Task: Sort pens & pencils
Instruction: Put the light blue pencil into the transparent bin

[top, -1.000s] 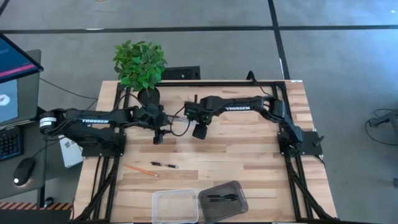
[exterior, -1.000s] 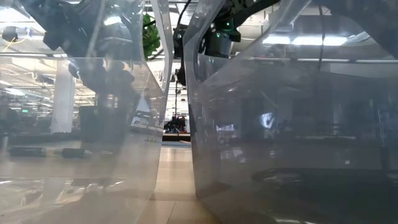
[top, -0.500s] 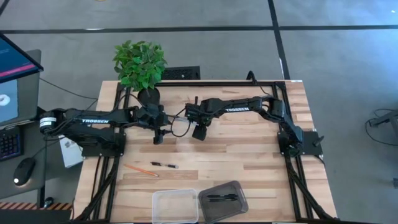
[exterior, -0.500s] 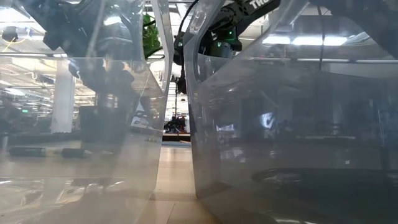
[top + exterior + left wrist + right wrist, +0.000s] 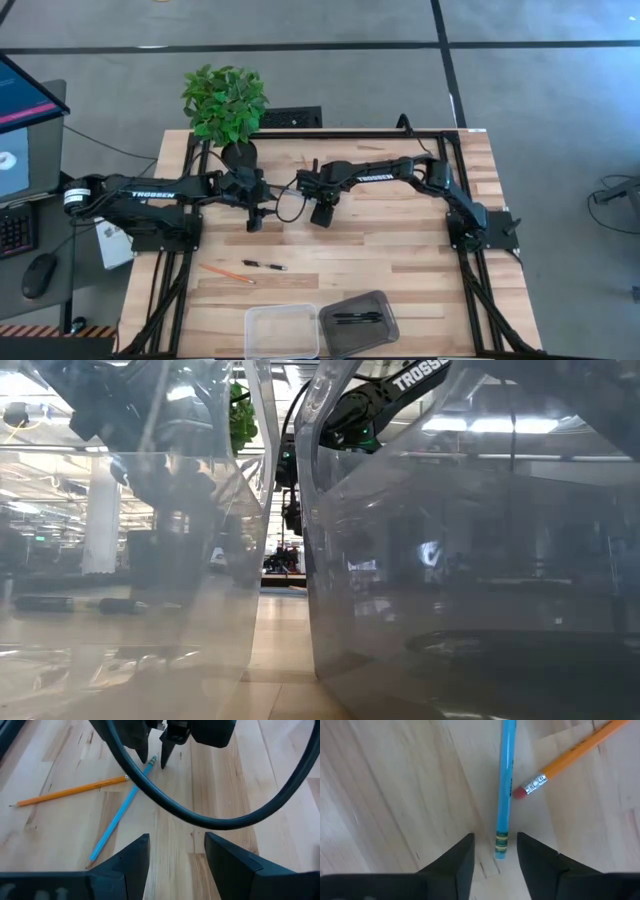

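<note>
A light blue pencil (image 5: 120, 812) lies flat on the wood, and an orange pencil (image 5: 70, 792) lies beside it with its eraser end (image 5: 527, 787) close to it. My right gripper (image 5: 495, 852) is open, pointing down, with a finger on either side of the blue pencil's banded end (image 5: 501, 842), apart from it. The left wrist view shows that gripper (image 5: 154, 761) from the front. My left gripper (image 5: 175, 840) is open above the table, near the blue pencil's other end. Another orange pencil (image 5: 228, 272) and a black pen (image 5: 263, 265) lie nearer the near edge. Black pens (image 5: 357, 318) lie in the dark container.
A clear container (image 5: 282, 330) and a dark container (image 5: 380, 305) stand at the near edge and fill the low view. A potted plant (image 5: 225, 105) stands at the far left corner. A black cable (image 5: 165, 805) hangs between the two grippers. Bare wood lies right of centre.
My right arm has reached a little toward the table's left and lowered its gripper toward the blue pencil's end. The pencils and the pen have stayed where they were.
</note>
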